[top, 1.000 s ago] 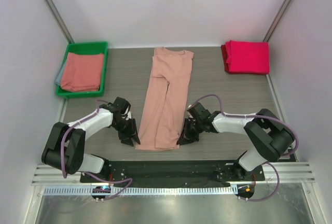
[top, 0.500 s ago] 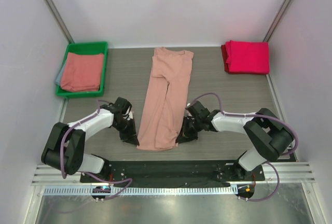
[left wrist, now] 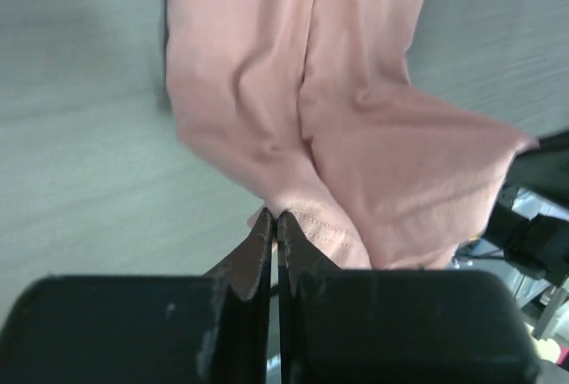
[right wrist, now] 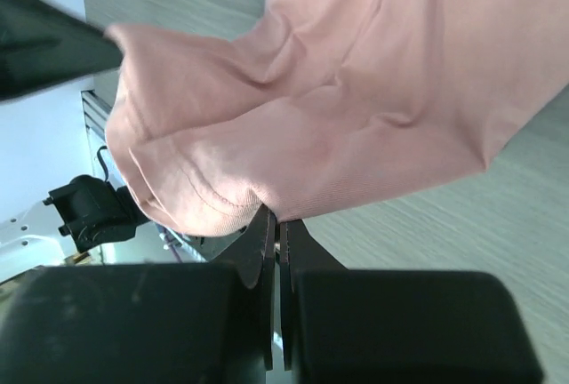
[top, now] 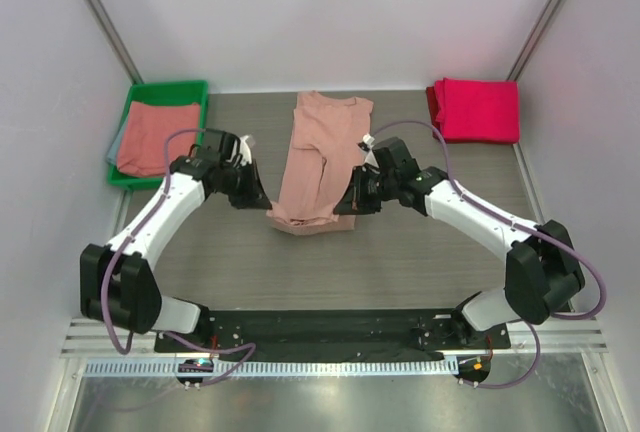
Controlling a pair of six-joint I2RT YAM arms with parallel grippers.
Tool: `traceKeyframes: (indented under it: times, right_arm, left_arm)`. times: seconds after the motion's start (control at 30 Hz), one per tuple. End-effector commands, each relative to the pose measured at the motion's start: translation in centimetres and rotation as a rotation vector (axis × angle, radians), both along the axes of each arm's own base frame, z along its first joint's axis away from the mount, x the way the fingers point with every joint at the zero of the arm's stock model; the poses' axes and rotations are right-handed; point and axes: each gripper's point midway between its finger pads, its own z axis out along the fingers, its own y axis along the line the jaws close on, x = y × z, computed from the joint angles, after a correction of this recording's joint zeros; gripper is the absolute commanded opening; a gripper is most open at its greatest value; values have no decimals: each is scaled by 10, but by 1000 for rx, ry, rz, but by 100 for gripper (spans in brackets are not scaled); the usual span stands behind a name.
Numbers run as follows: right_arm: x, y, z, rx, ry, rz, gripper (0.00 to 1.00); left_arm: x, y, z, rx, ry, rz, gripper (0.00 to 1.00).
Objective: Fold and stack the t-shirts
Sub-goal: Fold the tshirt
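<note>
Top external view, from the left: a green bin at the far corner holds another salmon tee, probably parked there so the middle stays free for folding. The left hand pinches one near hem corner of the salmon-pink t-shirt. The left wrist view shows its fingers pressed together on a fold of cloth. The shirt lies lengthwise down the middle of the surface, its far end flat and its near end raised and doubled toward the collar. The right hand pinches the opposite hem corner in the same way, its fingertips shut on fabric in the right wrist view. Holding both corners level likely keeps the hem straight for a square fold. Folded magenta t-shirts sit at the far right, apparently the finished stack.
</note>
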Motion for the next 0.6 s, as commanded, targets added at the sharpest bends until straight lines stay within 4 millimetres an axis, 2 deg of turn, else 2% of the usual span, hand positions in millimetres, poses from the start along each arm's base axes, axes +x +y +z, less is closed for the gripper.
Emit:
traceKeyframes:
  times: [0.0,0.07,0.1,0.13,0.17,0.2,0.3,0.37,0.4,0.43,0.5,0.57]
  right_arm:
    - [16,-5,26,-29,-111,15,1]
    - [30,-12,32,-44,-139,-4,2]
    - [34,-15,31,-51,-145,-13,1]
    - [39,-18,32,-55,-152,-22,2]
    - [48,-26,32,-61,-159,-53,1]
    - [54,-31,30,-66,-155,-69,2]
    - [72,-48,21,-70,-139,-127,1]
    - [82,-59,15,-64,-132,-157,1]
    - [84,-60,13,-53,-123,-156,1]
    - [87,-62,3,-56,-103,-159,1]
    - [98,-63,0,-26,-111,-171,1]
    - [111,-63,-11,-22,-108,-181,1]
  left_arm:
    - [34,-9,8,-1,-62,-58,0]
    - [50,-13,4,10,-65,-74,0]
    - [65,-16,17,6,-106,-73,0]
    - [73,-17,19,5,-117,-72,0]
    - [81,-19,11,14,-101,-76,0]
    - [95,-22,23,8,-139,-73,0]
    - [118,-29,24,8,-157,-77,0]
    - [128,-31,23,13,-163,-81,0]
    - [134,-30,14,26,-147,-78,0]
    - [141,-31,19,25,-165,-77,0]
    - [150,-34,9,34,-150,-81,0]
    - [159,-36,8,34,-158,-81,0]
